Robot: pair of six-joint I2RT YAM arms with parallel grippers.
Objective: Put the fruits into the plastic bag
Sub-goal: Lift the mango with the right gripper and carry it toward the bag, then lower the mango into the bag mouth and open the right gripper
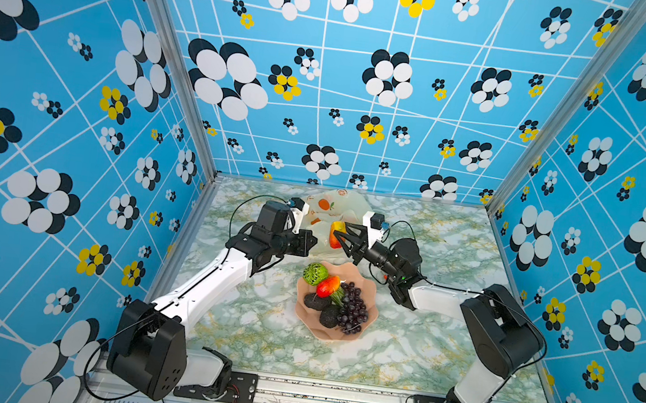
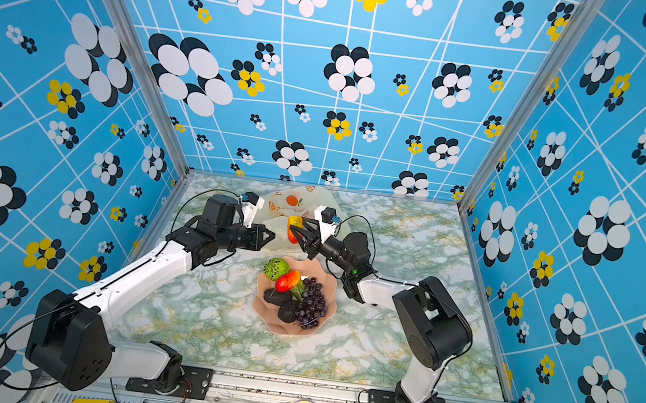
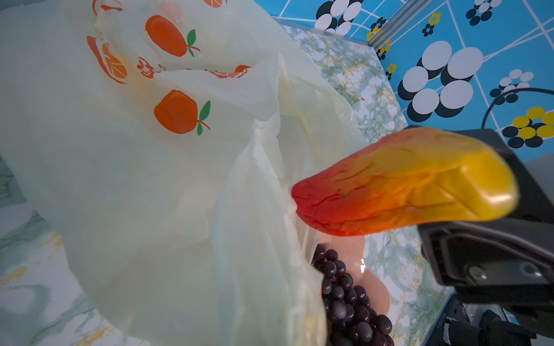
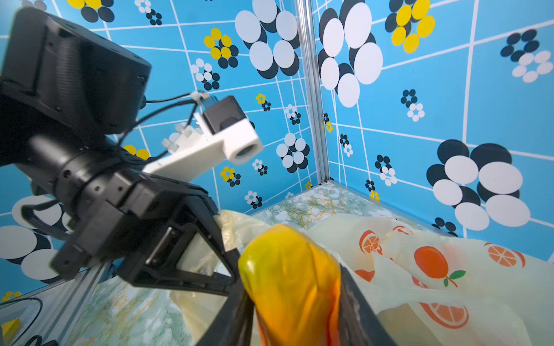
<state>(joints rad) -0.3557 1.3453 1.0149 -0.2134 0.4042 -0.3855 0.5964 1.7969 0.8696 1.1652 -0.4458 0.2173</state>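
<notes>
The pink dish [image 1: 332,336] on the counter [image 1: 254,340] is carrying grapes [image 1: 352,308], a strawberry [image 1: 328,286] and other fruits. Beyond it, the right fingers [image 1: 352,230] are gripping the mango [image 1: 338,227] at the plastic bag [image 1: 329,207]'s mouth; the left fingers [image 1: 305,243] are pinching the bag's edge, closed.

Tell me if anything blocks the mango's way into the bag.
Nothing separate. The mango, in the right gripper, points its red tip at a loose fold of the bag, whose edge the left gripper pinches; that fold may cover the mouth.
</notes>
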